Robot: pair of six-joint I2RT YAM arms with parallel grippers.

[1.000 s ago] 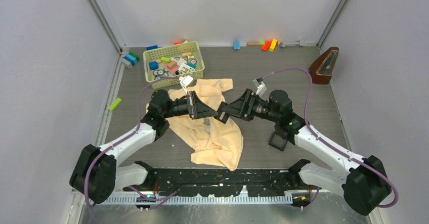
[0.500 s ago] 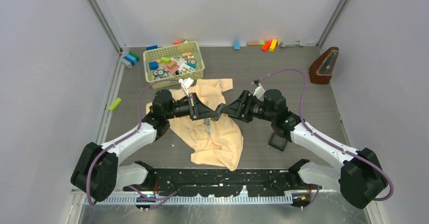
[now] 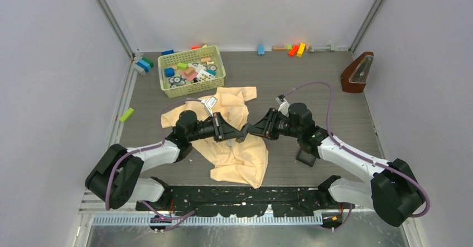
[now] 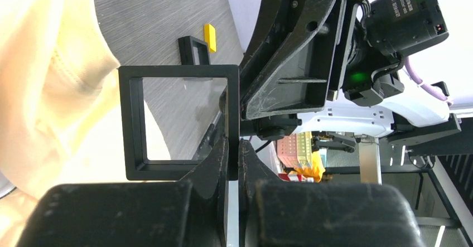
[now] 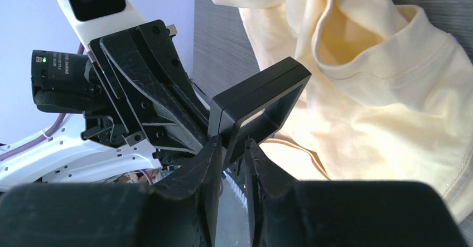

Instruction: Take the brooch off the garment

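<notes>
The cream garment [image 3: 240, 158] lies crumpled mid-table, and both grippers meet just above it. My left gripper [image 3: 226, 131] is shut on the edge of a black square frame [image 4: 129, 124] with a clear window. My right gripper [image 3: 245, 131] faces it from the right. In the right wrist view its jaws [image 5: 234, 146] are closed onto the opposite corner of the same frame [image 5: 262, 88]. I cannot make out the brooch. A small grey speck [image 3: 228, 143] lies on the cloth under the grippers, too small to identify.
A second black frame [image 3: 305, 156] lies on the table under the right forearm, with a small yellow piece [image 4: 210, 37] near it. A green basket of blocks [image 3: 191, 68] sits at the back left and a metronome [image 3: 357, 71] at the back right. A green block [image 3: 126, 114] lies at the left edge.
Both arms have moved toward the near edge and lower over the garment. The right gripper, open before, has slid onto the frame held by the left gripper and closed.
</notes>
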